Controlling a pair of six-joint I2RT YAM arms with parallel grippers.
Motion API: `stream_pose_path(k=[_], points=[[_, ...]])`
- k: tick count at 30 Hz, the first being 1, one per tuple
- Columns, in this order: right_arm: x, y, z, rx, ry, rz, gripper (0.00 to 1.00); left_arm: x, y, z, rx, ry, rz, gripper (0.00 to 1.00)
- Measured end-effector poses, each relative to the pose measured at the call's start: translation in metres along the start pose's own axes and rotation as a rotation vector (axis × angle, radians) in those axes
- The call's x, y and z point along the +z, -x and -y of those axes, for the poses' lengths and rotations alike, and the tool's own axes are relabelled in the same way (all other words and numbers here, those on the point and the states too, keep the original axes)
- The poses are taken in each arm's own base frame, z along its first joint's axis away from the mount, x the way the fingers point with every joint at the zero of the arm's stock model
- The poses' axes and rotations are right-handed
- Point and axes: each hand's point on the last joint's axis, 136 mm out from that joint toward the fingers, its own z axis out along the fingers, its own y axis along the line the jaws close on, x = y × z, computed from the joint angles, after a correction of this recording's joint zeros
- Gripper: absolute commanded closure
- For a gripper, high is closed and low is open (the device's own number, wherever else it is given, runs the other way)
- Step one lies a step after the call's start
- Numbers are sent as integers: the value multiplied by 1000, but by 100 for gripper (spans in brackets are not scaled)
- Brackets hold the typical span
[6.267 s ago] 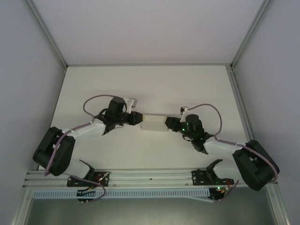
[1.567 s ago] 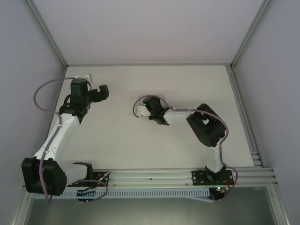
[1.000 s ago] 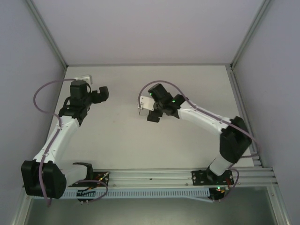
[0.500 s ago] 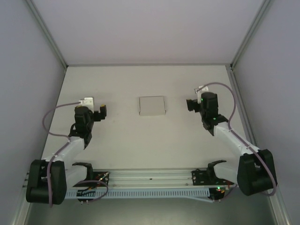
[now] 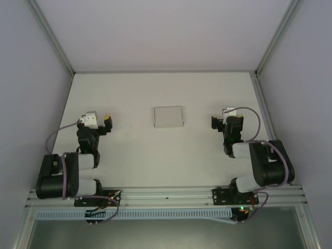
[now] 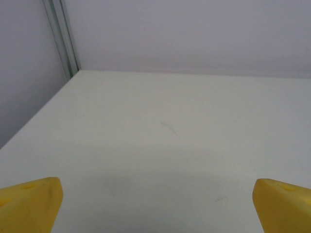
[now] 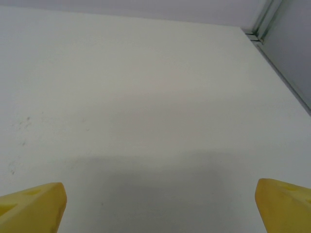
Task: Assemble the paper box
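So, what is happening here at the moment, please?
Nothing is being handled right now. The paper box lies alone near the middle of the table, and from above it looks folded into a small closed rectangle. The left gripper and the right gripper are both open and empty, one on each side of the box and well apart from it, with the arms folded near their bases.

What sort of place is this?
Probably a lab robot test cell: plain white tabletop, pale wall panels in aluminium framing, two bolted-down black-and-white robot arms flanking a small white cardboard box.
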Motion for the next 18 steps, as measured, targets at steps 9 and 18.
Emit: stream_pose_path(k=[9,18], points=[[7,-12,30,126,-65,27,0,18,-13,8,22,-35,-33,0],[8,-7,27,136,-43,44,0,25,-6,16,49,-47,-26,0]])
